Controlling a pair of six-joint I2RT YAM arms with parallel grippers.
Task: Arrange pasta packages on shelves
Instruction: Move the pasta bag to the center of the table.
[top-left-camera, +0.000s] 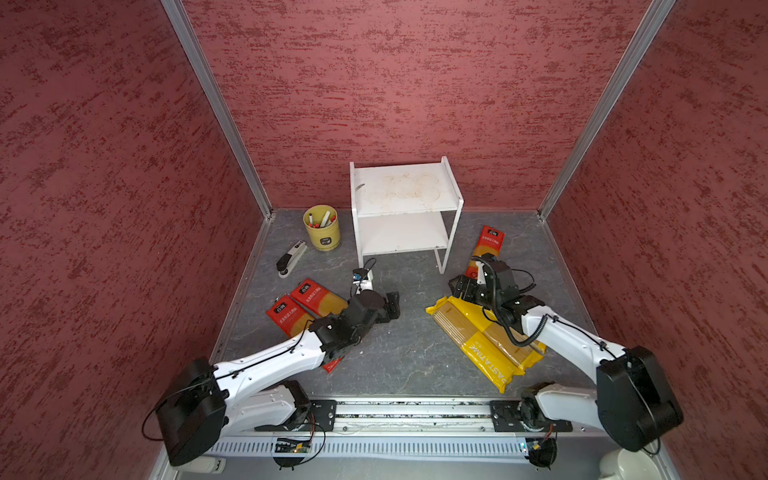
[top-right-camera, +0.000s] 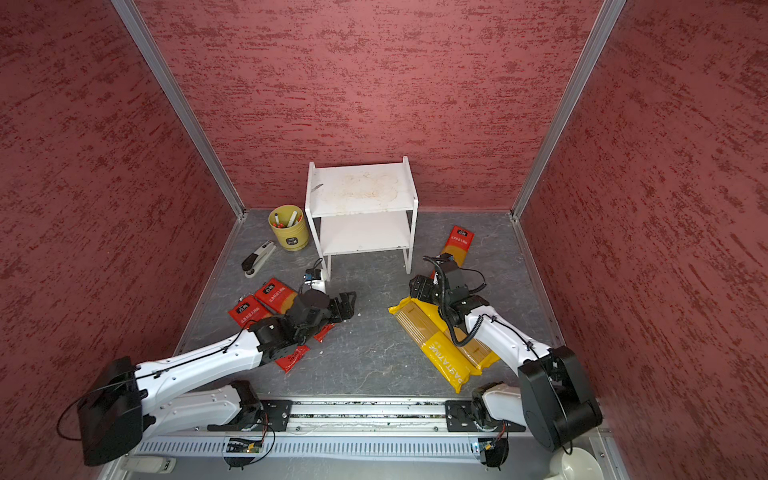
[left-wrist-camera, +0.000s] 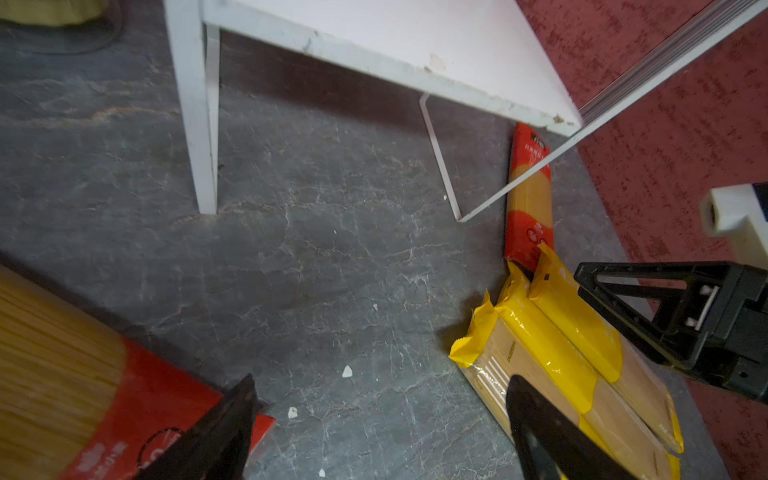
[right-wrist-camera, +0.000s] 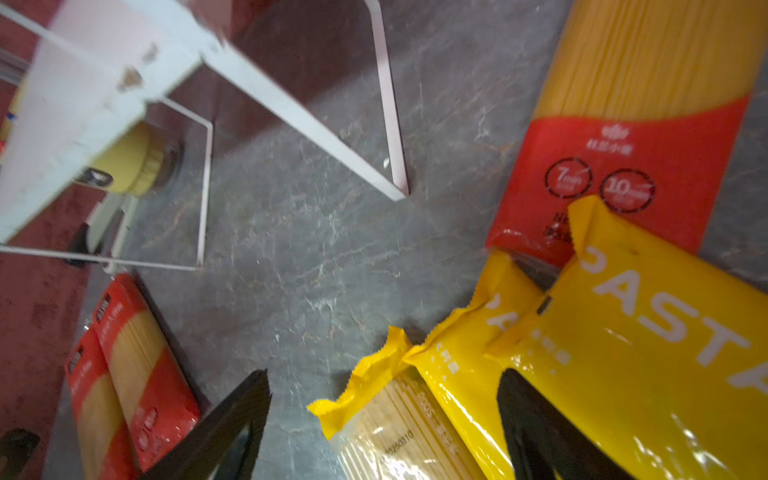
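The white two-tier shelves (top-left-camera: 405, 208) (top-right-camera: 361, 208) stand at the back with both boards bare. Two red-ended pasta packages (top-left-camera: 318, 297) lie side by side at the left, partly under my left arm. A third red one (top-left-camera: 489, 243) lies right of the shelves. Yellow PASTATIME packages (top-left-camera: 486, 357) (right-wrist-camera: 648, 332) lie overlapping at the right. My left gripper (top-left-camera: 392, 305) (left-wrist-camera: 382, 415) hangs open over bare floor beside the red pair. My right gripper (top-left-camera: 461, 286) (right-wrist-camera: 382, 407) is open just above the far ends of the yellow packages, holding nothing.
A yellow cup of pens (top-left-camera: 322, 226) and a stapler (top-left-camera: 291, 257) sit left of the shelves. Red walls with metal corner posts (top-left-camera: 266, 208) close in three sides. The arms' base rail (top-left-camera: 411, 415) runs along the front edge. Small white crumbs (left-wrist-camera: 347, 371) dot the grey floor.
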